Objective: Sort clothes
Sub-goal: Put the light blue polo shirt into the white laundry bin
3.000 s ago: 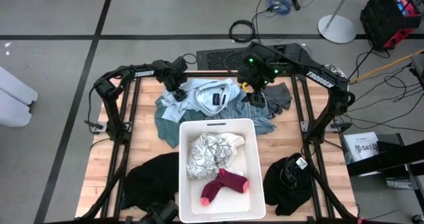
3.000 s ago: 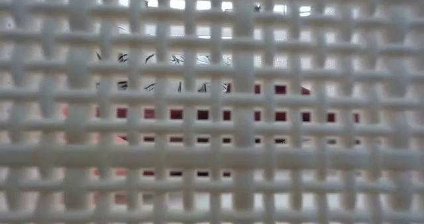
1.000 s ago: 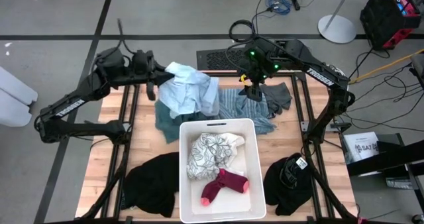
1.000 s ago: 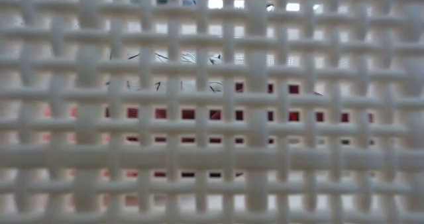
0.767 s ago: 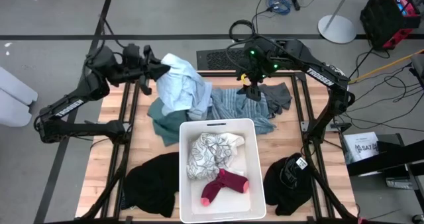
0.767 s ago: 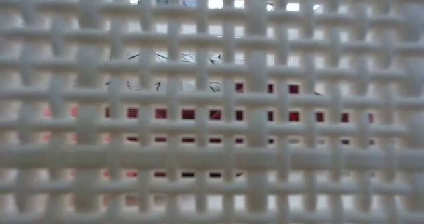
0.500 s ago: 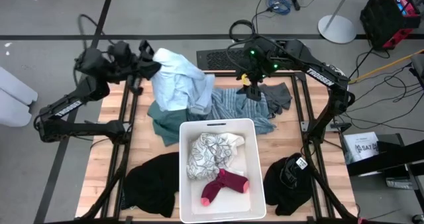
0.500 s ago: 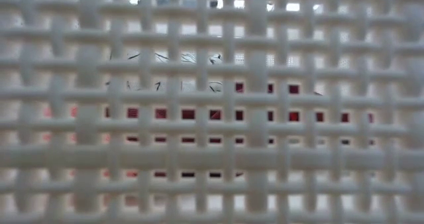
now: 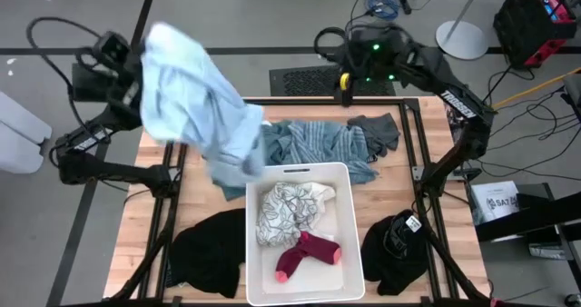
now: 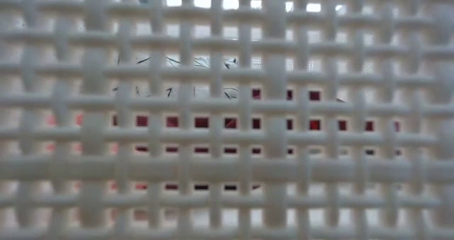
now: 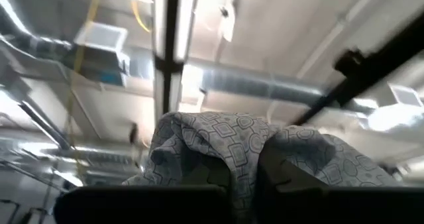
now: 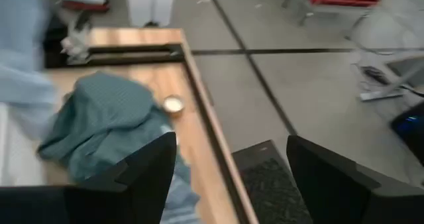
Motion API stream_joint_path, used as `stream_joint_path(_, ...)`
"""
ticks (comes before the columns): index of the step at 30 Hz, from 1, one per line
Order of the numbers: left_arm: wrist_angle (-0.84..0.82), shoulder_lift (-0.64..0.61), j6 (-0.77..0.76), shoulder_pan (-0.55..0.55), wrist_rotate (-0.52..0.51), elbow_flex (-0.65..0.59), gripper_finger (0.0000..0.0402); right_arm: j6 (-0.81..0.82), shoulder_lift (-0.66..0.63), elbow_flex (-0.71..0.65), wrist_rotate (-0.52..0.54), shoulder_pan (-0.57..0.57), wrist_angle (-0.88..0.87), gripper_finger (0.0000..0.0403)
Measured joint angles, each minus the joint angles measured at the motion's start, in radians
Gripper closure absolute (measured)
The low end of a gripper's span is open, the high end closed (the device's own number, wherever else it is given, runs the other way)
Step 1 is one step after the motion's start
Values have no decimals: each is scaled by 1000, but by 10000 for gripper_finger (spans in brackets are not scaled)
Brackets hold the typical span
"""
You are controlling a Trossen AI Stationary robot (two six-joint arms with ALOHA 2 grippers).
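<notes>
My left gripper (image 11: 242, 184) is raised high beyond the table's far-left corner, pointing up, and is shut on a light blue patterned garment (image 9: 195, 98). That garment hides the gripper in the high view. My right gripper (image 9: 345, 84) hangs open over the table's far edge, with nothing between its fingers (image 12: 146, 164). A blue-white striped garment (image 9: 318, 143) and a dark grey one (image 9: 381, 130) lie on the far part of the table. A teal garment (image 12: 99, 118) lies beside them. The white bin (image 9: 354, 252) holds a white patterned garment (image 9: 290, 207) and a pink sock (image 9: 304, 255). My left gripper pinches a bunched fold (image 11: 218, 141) of the light blue garment between its two fingers, which point upward. The cloth spills over the fingertips and trails down slack toward the table. Its lower end (image 9: 238, 166) hangs beside the bin's far-left corner; whether it touches anything there, I cannot tell.
Black clothes lie at the near left (image 9: 209, 252) and near right (image 9: 395, 248) of the table. The bin's lattice wall (image 10: 227, 126) fills the low view. A small round lid (image 12: 173, 103) sits near the table's edge beside the teal garment.
My left gripper has risen, swung out past the table's far-left corner and tipped from pointing down to pointing up. The light blue garment has been pulled up off the pile and now trails long below it. My right gripper has risen and drawn back to the far edge, staying open.
</notes>
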Motion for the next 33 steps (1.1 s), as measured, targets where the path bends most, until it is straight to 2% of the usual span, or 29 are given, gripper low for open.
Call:
stream_joint_path(4, -88, 121, -24, 0, -66, 210, 379, 2, -22, 0, 4, -37, 8, 129)
stream_joint_path(10, -220, 305, -27, -29, -63, 569, 379, -7, -27, 0, 1, -89, 5, 129)
stream_joint_path(14, -289, 394, -26, -87, -45, 734, 379, -36, -27, 0, 2, -128, -9, 129)
stream_joint_path(20, -310, 466, 7, -217, -47, 833, 379, -34, -27, 0, 2, -203, -44, 129)
stream_joint_path(25, -307, 493, 35, -313, -98, 871, 379, -19, -27, 0, 1, -244, -99, 129)
stream_joint_path(33, -315, 522, 153, -506, -103, 879, 379, 44, -26, 0, -2, -269, -141, 129)
